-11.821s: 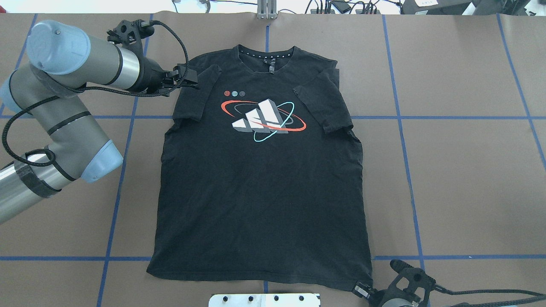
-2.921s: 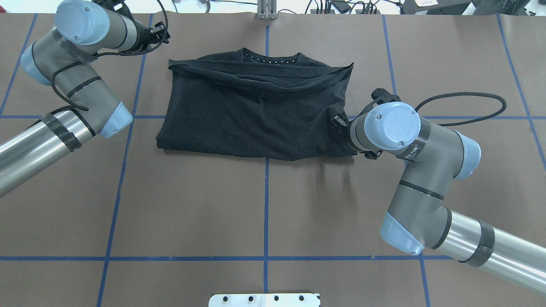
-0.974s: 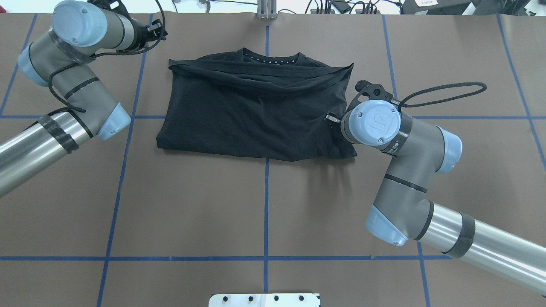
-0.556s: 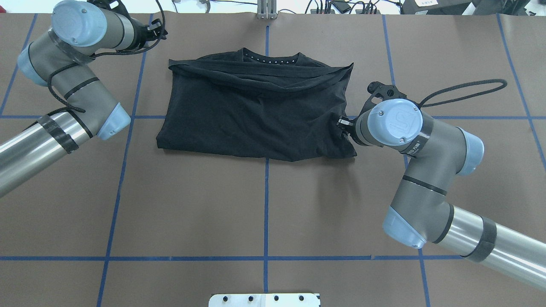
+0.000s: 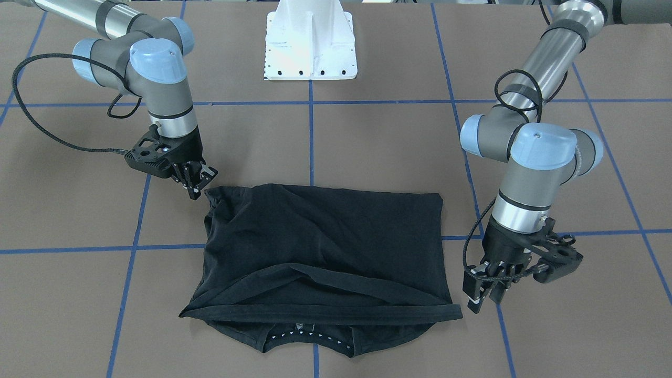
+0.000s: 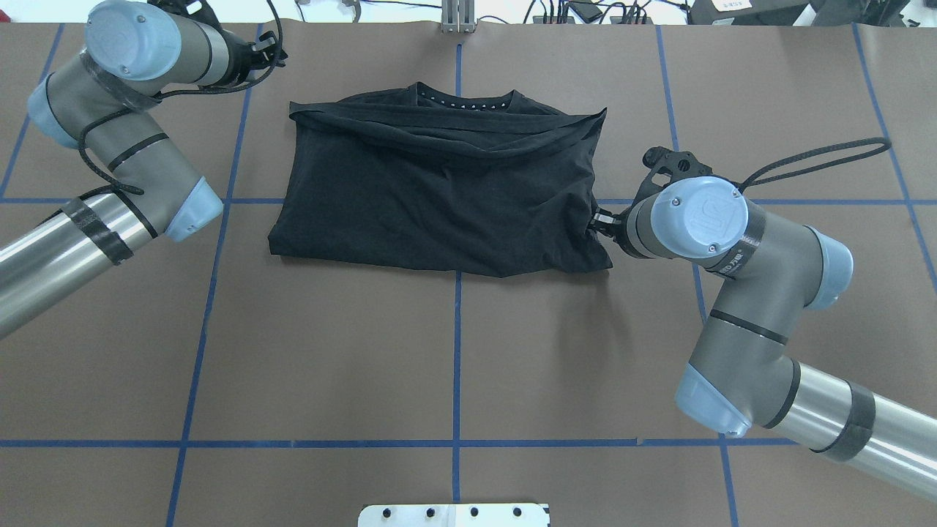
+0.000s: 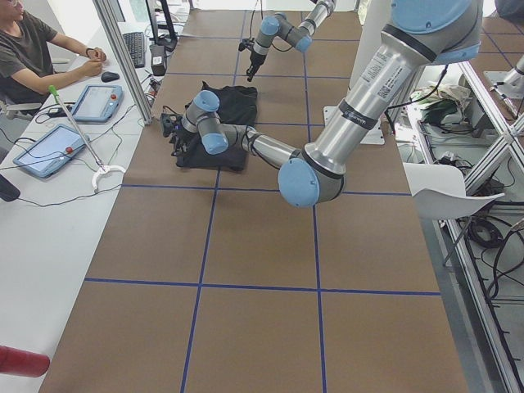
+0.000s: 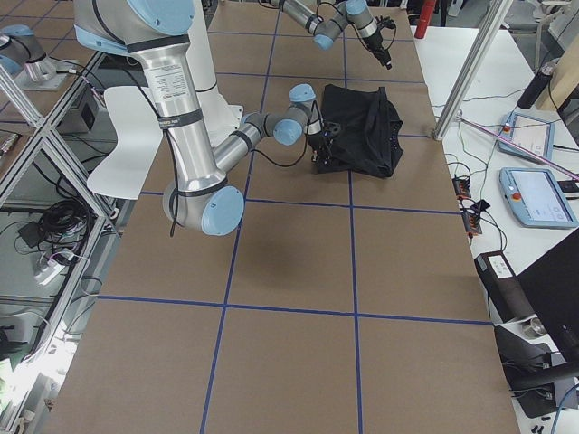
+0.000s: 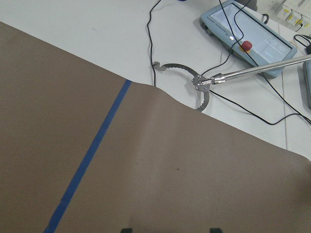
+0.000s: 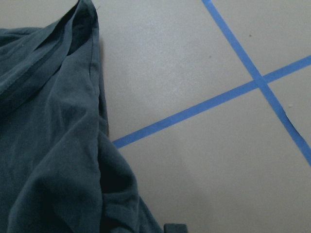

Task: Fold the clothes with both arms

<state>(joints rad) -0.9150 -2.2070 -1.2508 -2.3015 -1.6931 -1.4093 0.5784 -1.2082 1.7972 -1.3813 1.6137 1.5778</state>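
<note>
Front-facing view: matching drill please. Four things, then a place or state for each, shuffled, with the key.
Things:
1. t-shirt
2. left pincer
3. right pincer
4. white pedestal base

Place or state:
A. top edge of the view, centre
B. open, beside the shirt's collar-end corner, view's right
C. folded over, collar end toward the camera
D. at the shirt's far corner, view's left

Pairs: 1-C, 2-B, 3-D, 4-A

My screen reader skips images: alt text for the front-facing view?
A folded black t-shirt lies on the brown table. The right gripper is beside its far corner at view left, the left gripper beside its near corner at view right.
</note>
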